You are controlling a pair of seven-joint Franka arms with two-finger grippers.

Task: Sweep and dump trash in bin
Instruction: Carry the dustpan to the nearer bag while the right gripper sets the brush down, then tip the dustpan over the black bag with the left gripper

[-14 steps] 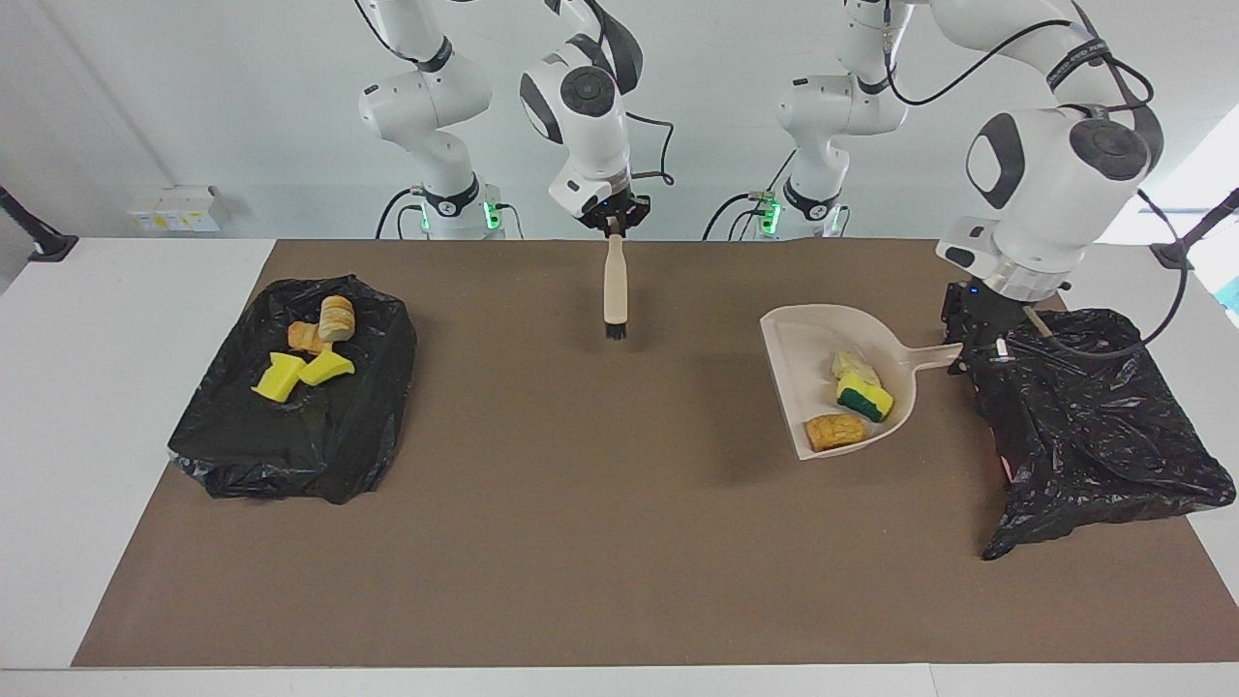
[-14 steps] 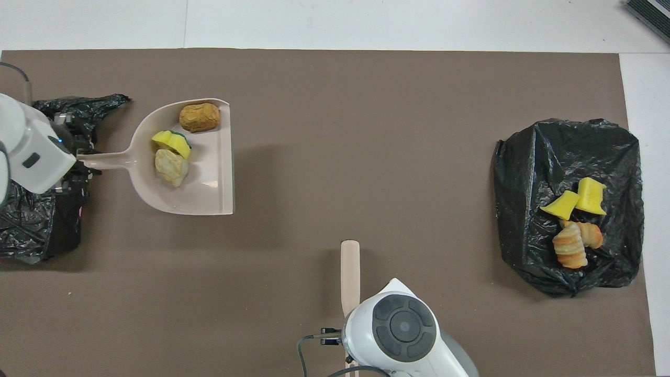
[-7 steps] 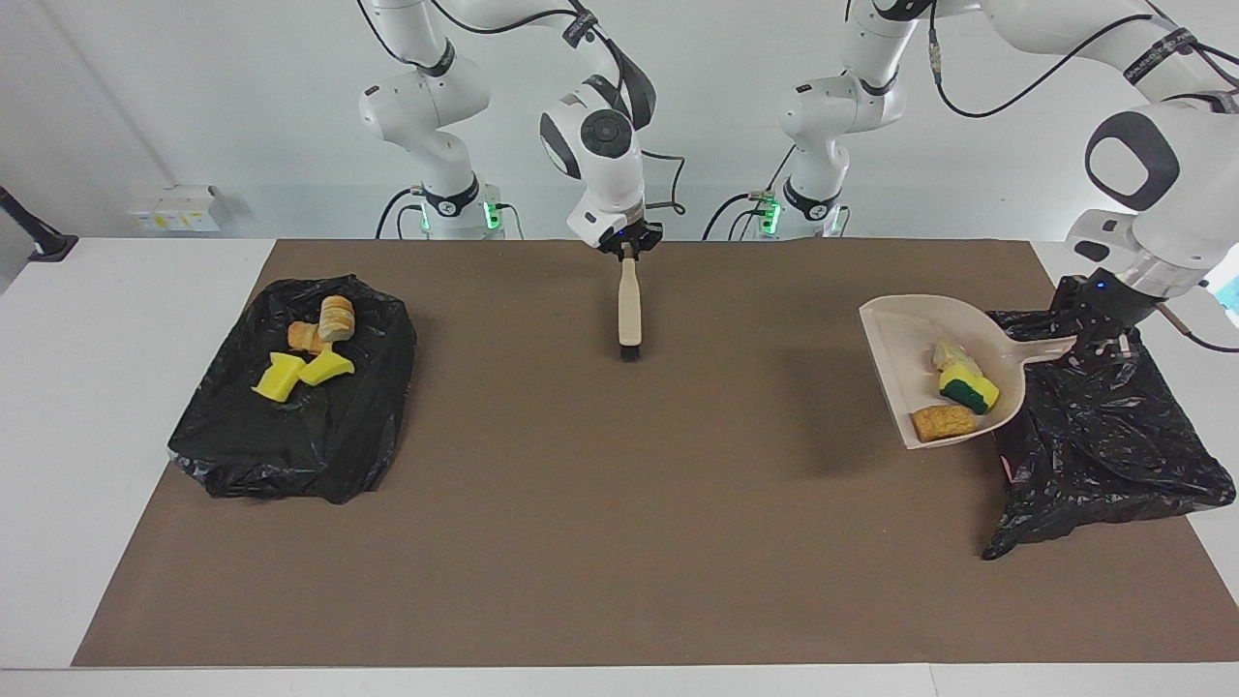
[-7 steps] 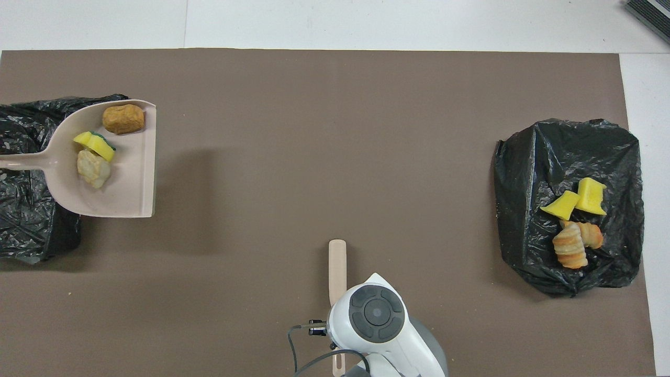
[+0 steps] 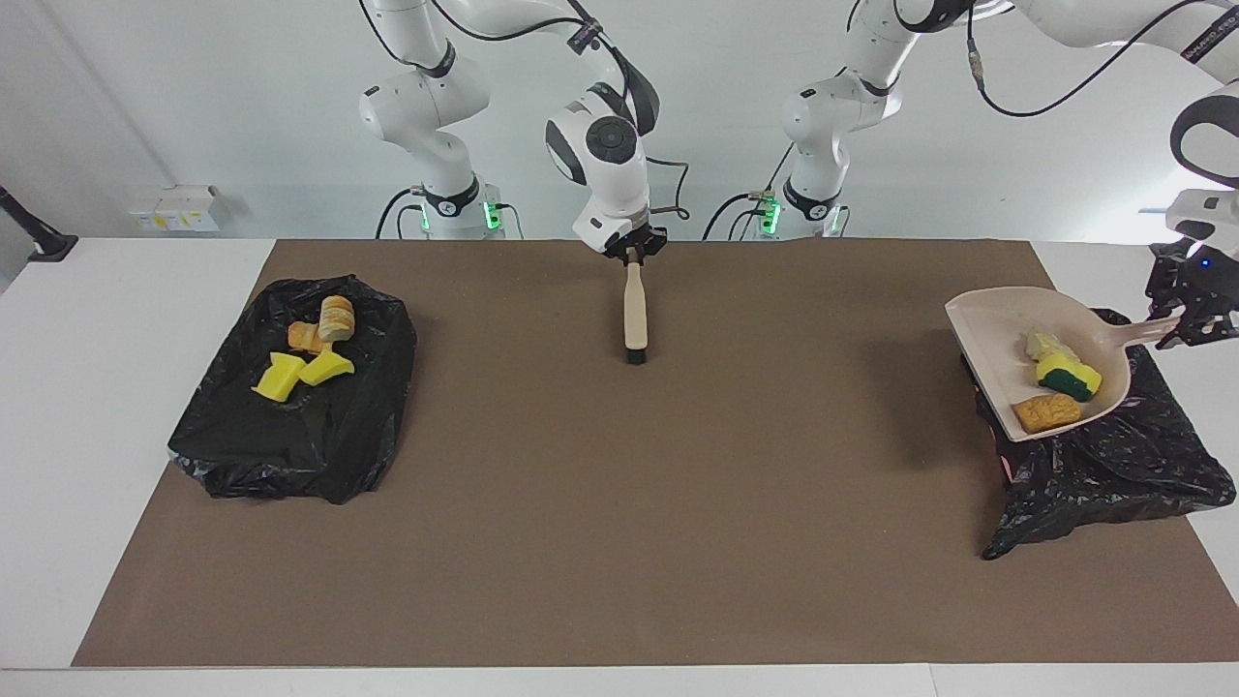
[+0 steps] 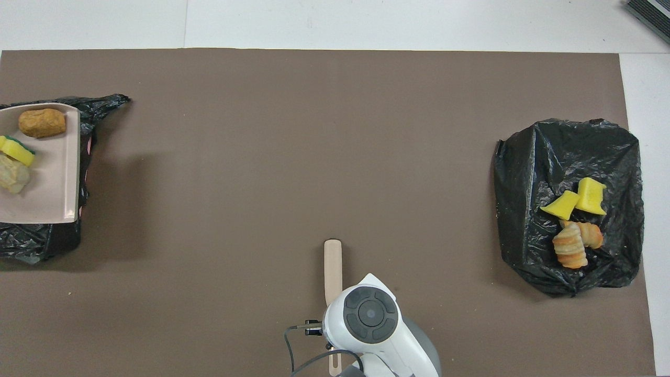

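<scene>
A beige dustpan (image 5: 987, 324) (image 6: 52, 178) hangs over the black bag-lined bin (image 5: 1113, 465) (image 6: 31, 241) at the left arm's end of the table. My left gripper (image 5: 1183, 319) is shut on the dustpan's handle. In the pan lies trash: a brown lump (image 5: 1047, 413) (image 6: 42, 122), a green-backed yellow sponge (image 5: 1067, 376) (image 6: 17, 150) and a pale lump (image 5: 1041, 342) (image 6: 13, 177). My right gripper (image 5: 634, 252) is shut on the handle of a beige brush (image 5: 635, 315) (image 6: 333, 262), whose bristles point down at the mat's middle, close to the robots.
At the right arm's end of the table lies a second black bag (image 5: 290, 426) (image 6: 528, 173). It carries two yellow wedges (image 5: 281, 378) (image 6: 564, 205) and bread-like lumps (image 5: 336, 317) (image 6: 570, 246). A brown mat (image 5: 619, 503) covers the table.
My left gripper has carried the loaded dustpan from the mat toward the left arm's end, and it now hangs over the black bag. The brush has shifted slightly toward the left arm's end.
</scene>
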